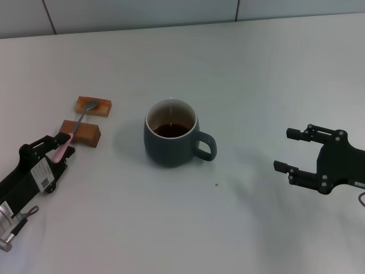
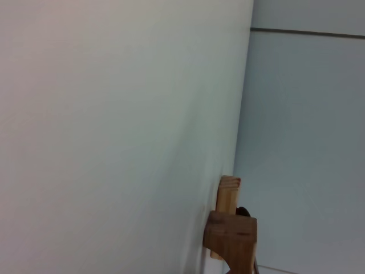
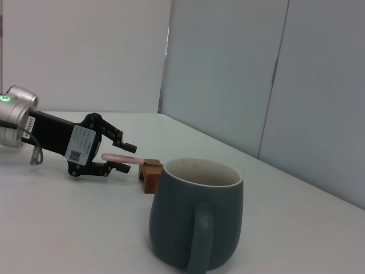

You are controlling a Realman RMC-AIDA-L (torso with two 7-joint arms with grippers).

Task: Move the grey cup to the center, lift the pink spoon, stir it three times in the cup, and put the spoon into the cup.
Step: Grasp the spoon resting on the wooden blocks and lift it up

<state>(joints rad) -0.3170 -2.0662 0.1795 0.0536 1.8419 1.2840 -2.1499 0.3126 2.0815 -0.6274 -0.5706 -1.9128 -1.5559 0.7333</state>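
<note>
The grey cup [image 1: 171, 142] stands in the middle of the white table, dark liquid inside, handle toward my right arm; it fills the foreground of the right wrist view [image 3: 197, 220]. The pink spoon [image 1: 86, 109] lies across two brown blocks, its bowl on the far one, its pink handle [image 3: 137, 161] sticking out toward my left arm. My left gripper [image 1: 64, 145] is closed on the pink handle end, also shown in the right wrist view [image 3: 126, 157]. My right gripper [image 1: 291, 149] is open and empty, right of the cup.
Two brown blocks hold the spoon: the far block [image 1: 94, 106] and the near block [image 1: 81, 133], left of the cup. They also show in the left wrist view [image 2: 231, 237]. A grey panelled wall [image 1: 171, 11] runs behind the table's far edge.
</note>
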